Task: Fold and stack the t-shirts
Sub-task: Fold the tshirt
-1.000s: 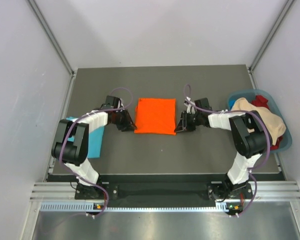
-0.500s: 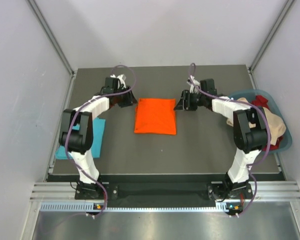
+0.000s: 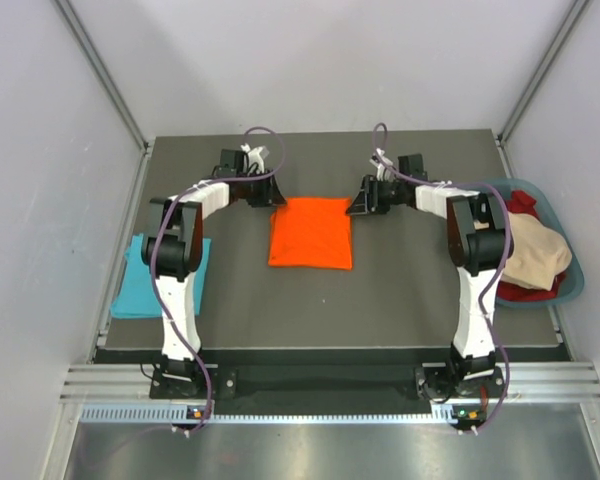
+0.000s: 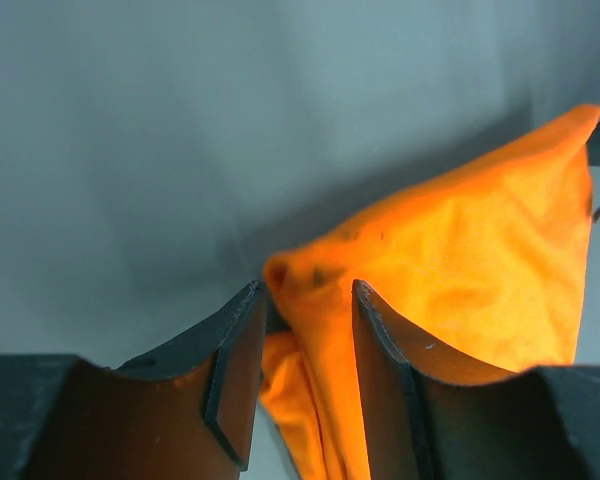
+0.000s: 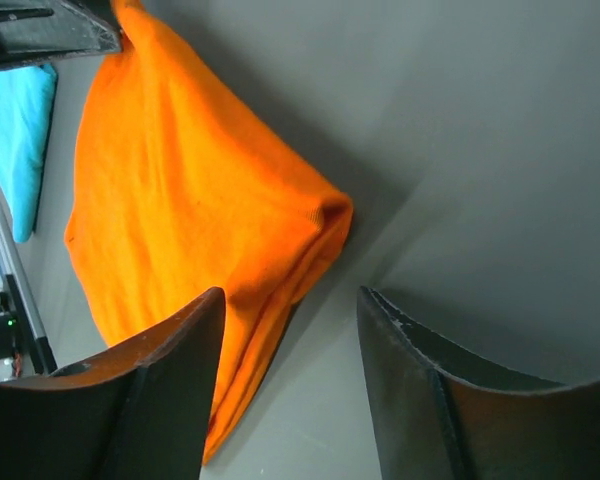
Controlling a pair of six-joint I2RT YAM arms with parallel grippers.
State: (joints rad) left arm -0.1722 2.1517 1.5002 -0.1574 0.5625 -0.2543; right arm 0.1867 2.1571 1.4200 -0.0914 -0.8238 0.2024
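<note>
A folded bright orange t-shirt [image 3: 311, 235] lies flat in the middle of the dark table [image 3: 410, 290]. My left gripper [image 3: 273, 196] is at its far left corner. In the left wrist view the jaws [image 4: 308, 290] stand apart around that bunched corner [image 4: 460, 250], with a gap beside the left finger. My right gripper [image 3: 357, 205] is at the far right corner, open. In its wrist view [image 5: 290, 295] the orange corner [image 5: 180, 180] lies by one finger, and bare table fills most of the gap. A folded turquoise t-shirt [image 3: 155, 285] lies at the table's left edge, also seen in the right wrist view [image 5: 20, 130].
A blue basket [image 3: 576, 272] stands at the right edge of the table, holding a beige cloth [image 3: 535, 255] and a red cloth [image 3: 523, 203]. Grey walls close in the table on three sides.
Both grippers have moved from the orange shirt's near sides up to its far corners, and their jaws have opened wider. The shirts have stayed in place.
</note>
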